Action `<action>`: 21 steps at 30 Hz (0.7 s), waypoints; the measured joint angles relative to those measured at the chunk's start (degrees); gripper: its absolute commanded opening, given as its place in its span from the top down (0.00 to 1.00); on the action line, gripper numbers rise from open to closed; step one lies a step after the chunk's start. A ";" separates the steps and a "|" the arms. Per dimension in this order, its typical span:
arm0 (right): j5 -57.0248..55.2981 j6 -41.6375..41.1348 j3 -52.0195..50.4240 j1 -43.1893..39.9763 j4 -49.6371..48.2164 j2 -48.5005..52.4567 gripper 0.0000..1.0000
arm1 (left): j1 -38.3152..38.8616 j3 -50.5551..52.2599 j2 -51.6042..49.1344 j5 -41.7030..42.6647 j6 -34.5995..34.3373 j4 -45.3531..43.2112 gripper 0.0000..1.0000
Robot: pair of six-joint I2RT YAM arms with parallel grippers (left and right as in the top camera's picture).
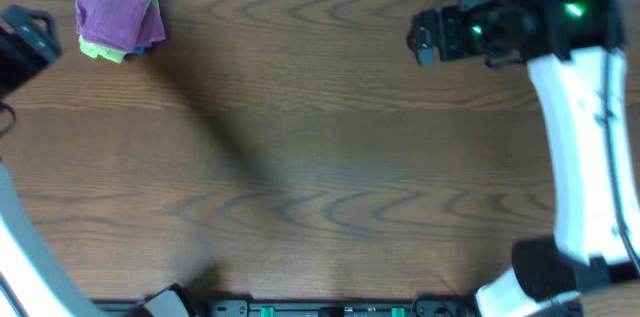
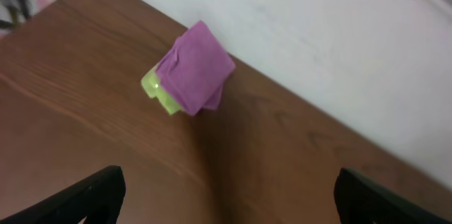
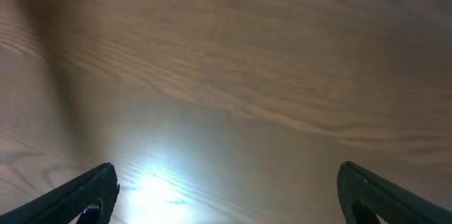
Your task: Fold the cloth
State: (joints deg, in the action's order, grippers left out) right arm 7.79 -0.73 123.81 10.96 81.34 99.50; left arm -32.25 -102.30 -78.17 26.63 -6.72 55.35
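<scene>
The large purple cloth with a white tag does not show in any view. My left gripper [image 1: 30, 39] hovers at the far left edge of the table, open and empty; its fingers [image 2: 227, 181] are wide apart over bare wood. My right gripper [image 1: 424, 37] is at the back right, also open and empty, with its fingers [image 3: 227, 174] spread over bare wood.
A small folded pinkish-purple cloth [image 1: 118, 7] lies on top of a lime-green cloth [image 1: 98, 52] and a blue one at the back left corner. The stack also shows in the left wrist view [image 2: 196, 68]. The brown wooden table [image 1: 320, 157] ends at a white wall behind.
</scene>
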 measured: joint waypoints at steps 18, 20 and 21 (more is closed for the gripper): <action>-5.33 0.07 -61.59 0.13 -22.40 -52.96 0.01 | 51.84 36.59 33.57 -44.09 -9.01 4.33 0.04; -5.42 -0.83 -67.71 0.11 -24.26 -56.06 0.01 | 53.96 41.90 34.60 -45.11 -10.34 1.27 0.04; -5.44 -1.46 -69.24 0.13 -24.83 -56.78 0.01 | 54.64 43.41 34.82 -45.38 -10.80 -0.09 0.04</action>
State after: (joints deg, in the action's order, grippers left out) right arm 2.35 -2.20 54.57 11.09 56.51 42.72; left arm 22.39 -58.89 -43.35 -18.74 -17.52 55.27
